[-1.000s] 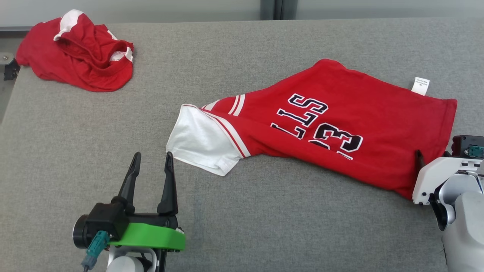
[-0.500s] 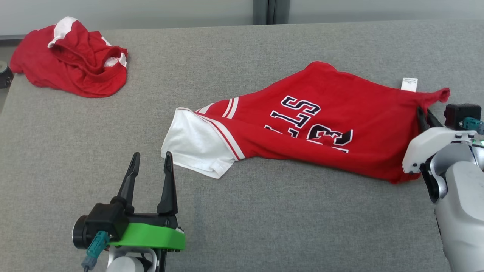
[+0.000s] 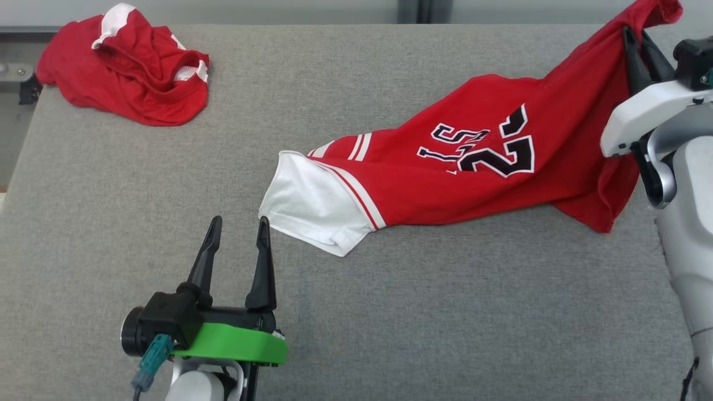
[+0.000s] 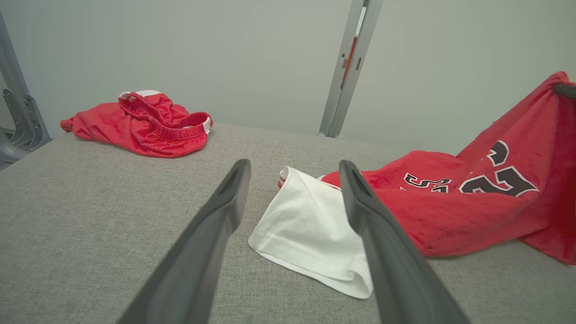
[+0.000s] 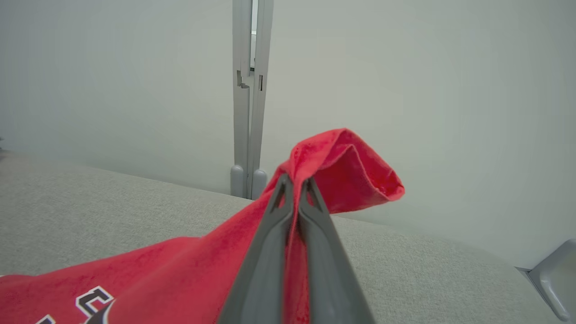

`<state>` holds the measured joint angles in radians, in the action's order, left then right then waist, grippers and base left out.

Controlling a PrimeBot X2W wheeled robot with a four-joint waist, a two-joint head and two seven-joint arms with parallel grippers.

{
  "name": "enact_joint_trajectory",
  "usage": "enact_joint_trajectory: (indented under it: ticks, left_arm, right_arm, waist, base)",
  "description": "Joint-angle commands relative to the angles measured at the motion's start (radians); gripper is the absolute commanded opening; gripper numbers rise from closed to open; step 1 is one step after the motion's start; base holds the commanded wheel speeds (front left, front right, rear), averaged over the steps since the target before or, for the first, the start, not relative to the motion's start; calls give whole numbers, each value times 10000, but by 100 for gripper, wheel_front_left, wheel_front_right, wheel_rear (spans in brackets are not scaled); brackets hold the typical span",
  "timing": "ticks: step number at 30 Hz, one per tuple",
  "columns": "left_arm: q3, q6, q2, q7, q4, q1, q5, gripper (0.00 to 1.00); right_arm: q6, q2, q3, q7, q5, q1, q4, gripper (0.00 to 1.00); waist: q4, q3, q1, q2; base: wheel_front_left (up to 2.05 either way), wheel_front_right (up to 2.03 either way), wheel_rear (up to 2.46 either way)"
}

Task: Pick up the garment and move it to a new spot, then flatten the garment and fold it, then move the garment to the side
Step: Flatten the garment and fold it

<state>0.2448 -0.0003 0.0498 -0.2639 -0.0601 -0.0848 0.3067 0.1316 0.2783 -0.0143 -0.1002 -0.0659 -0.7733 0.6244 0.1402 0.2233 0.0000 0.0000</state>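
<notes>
Head view: right fingers (image 3: 632, 61) pinched on the red jersey (image 3: 423, 189), left fingers (image 3: 263, 267) spread wide, empty.

Garment (image 3: 423, 192): red, white sleeve (image 3: 312, 206) edged with red-and-white stripes, black characters outlined white. Second garment (image 3: 128, 89): red, white trim, possibly striped at the band. Table covering (image 3: 445, 306): grey, finely flecked weave.

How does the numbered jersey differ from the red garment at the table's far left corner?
The numbered jersey is stretched out long; the far-left garment is bunched in a heap. One end of the jersey is raised off the table, pinched in the shut right gripper; the far-left garment lies wholly on it, untouched. The jersey shows black lettering; the far-left garment shows none. Both are red with white parts.
</notes>
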Motion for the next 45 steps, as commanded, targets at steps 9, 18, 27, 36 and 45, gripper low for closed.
enact_joint_trajectory:
  ticks: [9, 18, 27, 36, 45]
  left_arm:
    - [629, 105, 13, -7, 84, -530, 319, 100]
    - [834, 199, 14, -7, 148, -583, 308, 100]
    - [720, 146, 16, -7, 4, -570, 179, 100]
    - [309, 20, 20, -7, -570, -755, 147, 100]
    - [-224, -117, 20, -7, -1267, -872, 5, 100]
  right_arm:
    - [-18, 964, 485, -458, 1018, -1856, 2444, 0]
    - [-16, 1040, 1747, -1440, 2658, -2562, 3810, 100]
    - [-16, 607, 2191, -1652, 3122, -2874, 3956, 100]
    - [-16, 18, 1569, -1652, 1591, -1558, 2454, 100]
    - [-16, -314, 907, -1653, -249, 1245, 102, 100]
  waist:
    - [1431, 838, 0, 0]
    - [1746, 1087, 0, 0]
    - [964, 839, 0, 0]
    - [-56, 446, 0, 0]
    - [-755, -146, 0, 0]
  base:
    - [0, 0, 0]
    - [0, 0, 0]
    - [0, 0, 0]
    - [0, 0, 0]
    - [0, 0, 0]
